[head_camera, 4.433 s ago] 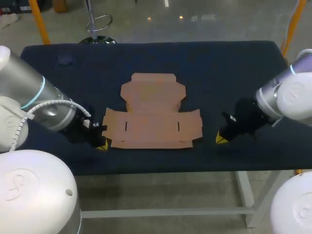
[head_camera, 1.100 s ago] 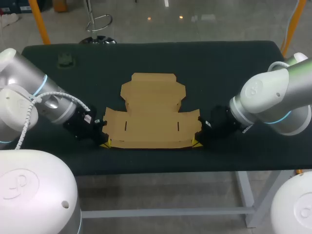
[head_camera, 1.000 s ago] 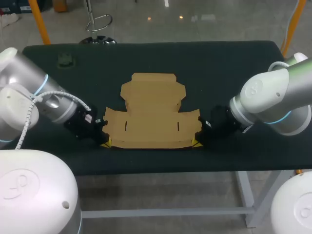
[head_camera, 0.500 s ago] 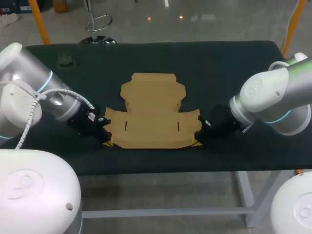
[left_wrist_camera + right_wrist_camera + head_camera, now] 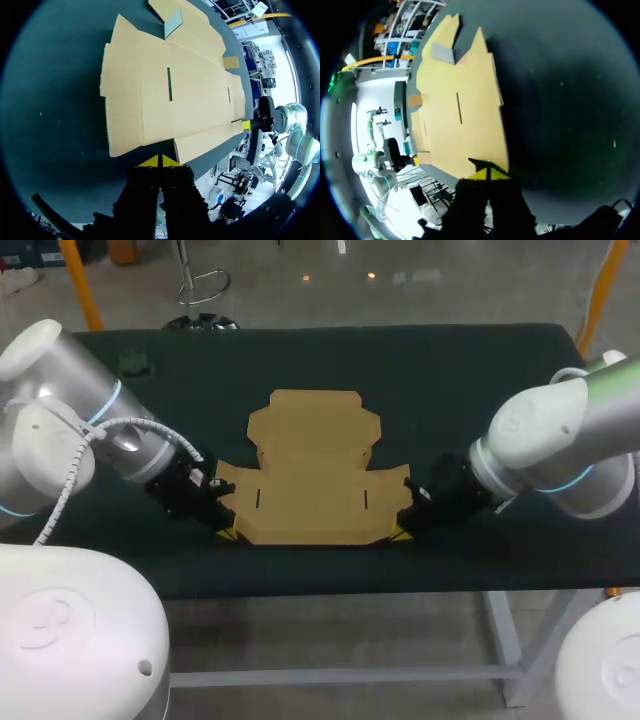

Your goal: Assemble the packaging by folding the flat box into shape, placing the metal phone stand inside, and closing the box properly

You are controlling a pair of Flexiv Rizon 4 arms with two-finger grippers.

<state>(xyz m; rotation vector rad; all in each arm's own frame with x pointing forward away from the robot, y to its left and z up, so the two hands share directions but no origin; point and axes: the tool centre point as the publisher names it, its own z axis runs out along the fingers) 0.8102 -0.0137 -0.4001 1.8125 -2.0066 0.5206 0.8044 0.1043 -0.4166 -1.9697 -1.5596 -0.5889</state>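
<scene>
Cardboard, cut and creased, lies mostly flat in the middle of the dark table (image 5: 450,370): the box (image 5: 312,475) has no wall raised, only some small flaps bent up. By my judgement the task is barely begun. Shaping the box, putting the stand in and closing the lid are all left to do. I cannot pick out the metal phone stand with any certainty; a small dark object (image 5: 131,362) sits near the table's far left corner, well apart from the box, but what it is I cannot tell.

Both arms are low at the box's near edge. The left gripper (image 5: 228,532) is at the near left corner, its yellow tips pressed together with nothing between them, touching or just short of the near flap's edge. The right gripper (image 5: 398,533) mirrors it at the near right corner, tips likewise closed against each other and empty, at the cardboard's corner.
</scene>
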